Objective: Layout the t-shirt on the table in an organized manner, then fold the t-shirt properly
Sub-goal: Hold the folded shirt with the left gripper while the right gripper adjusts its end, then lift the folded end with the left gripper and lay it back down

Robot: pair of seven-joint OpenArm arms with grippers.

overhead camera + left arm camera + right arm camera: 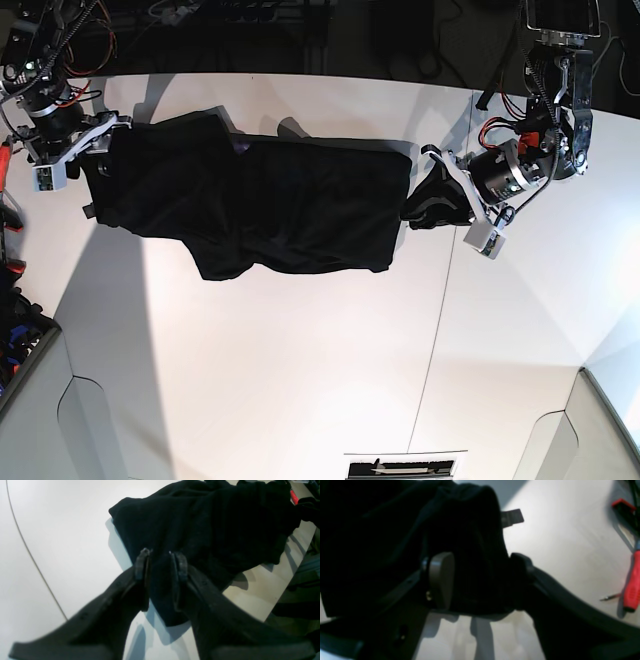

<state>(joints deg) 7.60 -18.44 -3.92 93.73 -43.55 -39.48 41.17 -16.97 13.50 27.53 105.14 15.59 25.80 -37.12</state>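
While my left claw is over the edge of the black t-shirt, its two fingers stand a little apart with nothing between them. My right claw is over the other end of the t-shirt, and dark cloth lies beneath a gray pad and the black finger across from it.

From above, the t-shirt lies stretched between my two claws like a long dark band. It runs across the far part of the white table. The cloth looks wrinkled, and one flap lies lower near the middle. I cannot see any picture or letters on it.

Past my left claw, the cloth spreads out wide over the table and casts a soft shadow. A thin dark line runs across the table just beside my left arm.

Near my right claw, a red screwdriver lies on the table, well apart from the t-shirt. A small dark tag pokes out from behind the cloth there. I cannot tell what it is.
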